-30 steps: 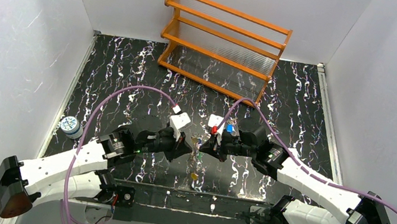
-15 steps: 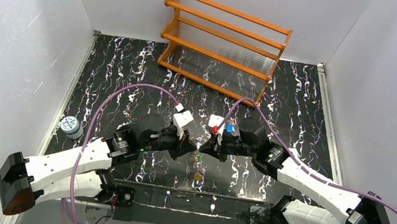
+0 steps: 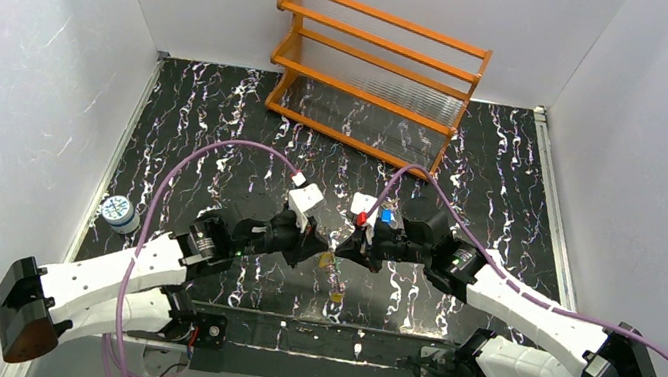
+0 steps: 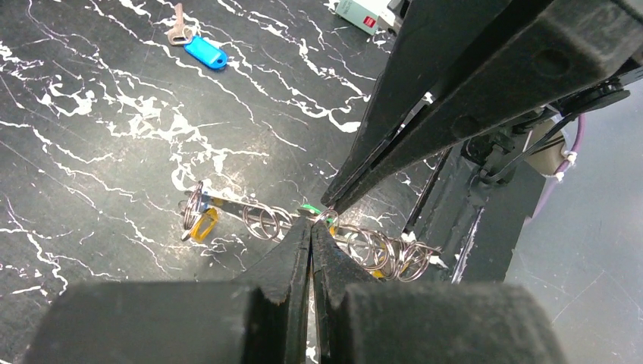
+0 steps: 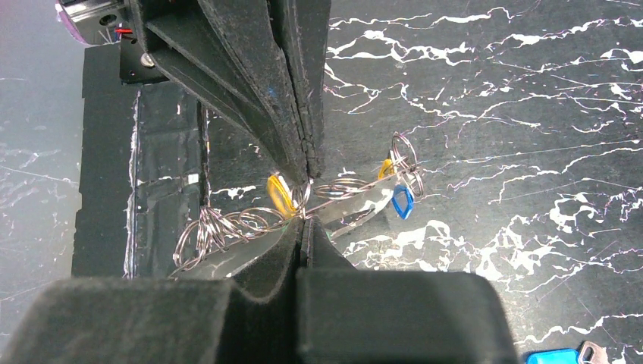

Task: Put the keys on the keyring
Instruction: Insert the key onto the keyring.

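The keyring point(image 5: 356, 206) stretches out as a pale slim loop hung with small wire rings point(image 4: 261, 221). Its long axis runs crosswise to both of my grippers, and in the top view it points toward my bases. Along it I see keys point(image 5: 280, 196) with yellow, green and blue heads, spread out along its length. My left gripper point(image 4: 312, 227) and my right gripper point(image 5: 303, 226) come at it from opposite sides and meet tip to tip at about the middle of its length, both with jaws pressed together. Between them they hold the loop in the air, with wire caught at the closed tips. One loose blue key point(image 4: 206, 53) lies flat on the black marbled table point(image 3: 474, 170), well apart from the loop, its metal blade pointing away from it. It shows close under my right wrist and far ahead of my left, so I judge the right hand the nearer one to fetch it while the left steadies the loop
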